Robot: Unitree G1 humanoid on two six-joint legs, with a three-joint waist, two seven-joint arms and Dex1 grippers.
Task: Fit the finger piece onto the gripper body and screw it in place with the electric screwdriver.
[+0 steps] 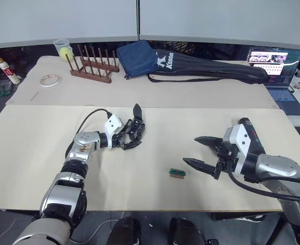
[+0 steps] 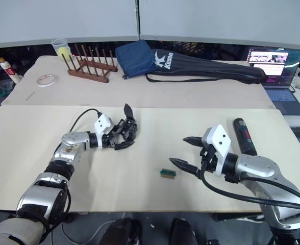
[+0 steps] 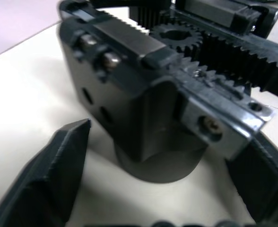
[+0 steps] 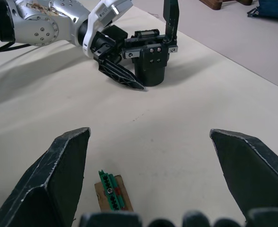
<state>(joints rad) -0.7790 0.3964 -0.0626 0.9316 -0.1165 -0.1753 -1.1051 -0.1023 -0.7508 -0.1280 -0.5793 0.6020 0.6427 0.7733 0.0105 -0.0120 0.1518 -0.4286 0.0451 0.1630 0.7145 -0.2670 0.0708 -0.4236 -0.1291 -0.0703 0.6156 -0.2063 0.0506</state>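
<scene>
Green block (image 1: 177, 173): a tiny green block is seen lying flat on the worktop (image 1: 155, 199) just beside the right tool's lower fingertip; not a task part.
Right tool (image 1: 202, 151): held spread wide and empty above the worktop; nothing is gripped.
Electric screwdriver (image 2: 244, 137): seen lying on the worktop behind the right wrist, largely covered by the arm; its bit cannot be made out; judged heavy, rigid and smooth-barrelled, so best taken around the thick mid-body.
Left tool (image 1: 131, 136): fingers are set either side of the gripper body; whether they are pressing it cannot be told.
Gripper body (image 4: 151, 61): standing on the worktop on its round base, one pointed finger rising upright; judged dense, stiff, top-heavy; best held by the flat block sides, clear of the exposed gear and racks.
Finger piece: the loose wedge cannot be found.
Far worktop: a black zipped bag (image 1: 211, 68) and a wooden rack (image 1: 91, 66) lie close together.
</scene>
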